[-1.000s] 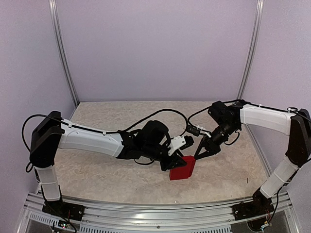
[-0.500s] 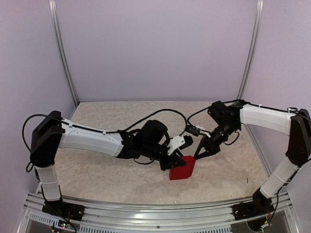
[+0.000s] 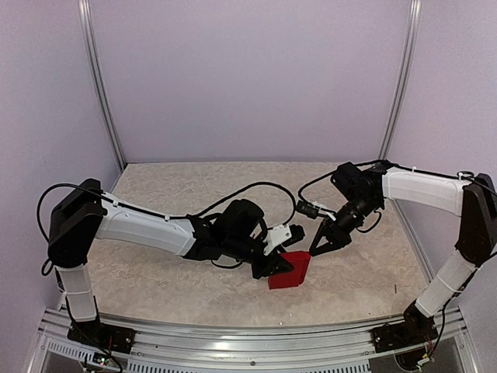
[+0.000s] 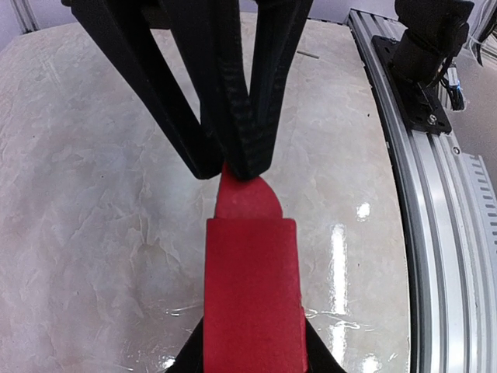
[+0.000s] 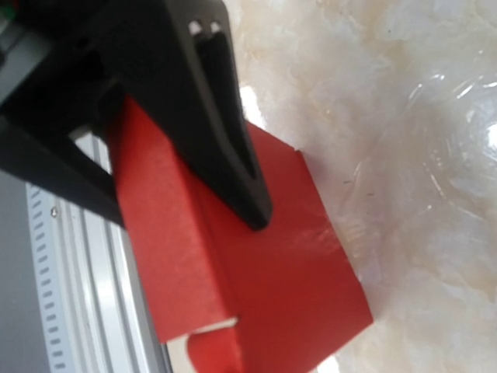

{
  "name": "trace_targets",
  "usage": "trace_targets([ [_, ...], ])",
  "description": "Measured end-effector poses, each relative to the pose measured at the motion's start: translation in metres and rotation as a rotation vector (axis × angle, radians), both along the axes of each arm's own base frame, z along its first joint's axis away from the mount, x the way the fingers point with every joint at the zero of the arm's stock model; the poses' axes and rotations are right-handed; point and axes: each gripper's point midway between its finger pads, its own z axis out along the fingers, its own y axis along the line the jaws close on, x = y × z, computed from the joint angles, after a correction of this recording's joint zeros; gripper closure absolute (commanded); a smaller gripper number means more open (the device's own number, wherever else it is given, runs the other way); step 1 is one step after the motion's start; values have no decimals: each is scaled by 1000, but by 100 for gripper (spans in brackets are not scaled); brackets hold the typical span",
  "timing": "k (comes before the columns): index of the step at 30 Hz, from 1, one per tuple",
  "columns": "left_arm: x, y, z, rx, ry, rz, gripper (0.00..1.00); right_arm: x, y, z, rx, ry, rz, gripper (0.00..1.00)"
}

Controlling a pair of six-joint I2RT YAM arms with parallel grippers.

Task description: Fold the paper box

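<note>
Top cam: the bright red thin-card paper box (image 3: pixel 291 272) is held up above the beige marbled tabletop (image 3: pixel 155 287) near the front, roughly between the two arms. The left gripper (image 3: pixel 273 267) is down at the box's left edge, I'd guess to anchor it while the other arm works on it. The right gripper (image 3: pixel 316 249) hangs just beside the upper right corner with its jaws looking narrow. Whether it's touching is too small to call from up here.

Left wrist cam: the fingertips just reach a rounded red tab (image 4: pixel 247 200) sticking out of the box's end. The frame cuts off the near end of the box.

Right wrist cam: one black finger (image 5: pixel 225 148) lies across the red card, tip over a flat panel. Its partner shows at the left, behind the box, but I can't tell if it's clamping, pressing or just hovering. A notched flap at the bottom is half cropped.
</note>
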Motion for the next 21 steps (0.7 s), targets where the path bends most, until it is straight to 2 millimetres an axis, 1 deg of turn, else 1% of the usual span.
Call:
trace_targets([
  [5,0,0,0,-1,0,-1,71,0,1,-1,1,5,1,85],
  [21,-2,0,0,10,1,-14,71,-8,6,5,53,41,47,86],
])
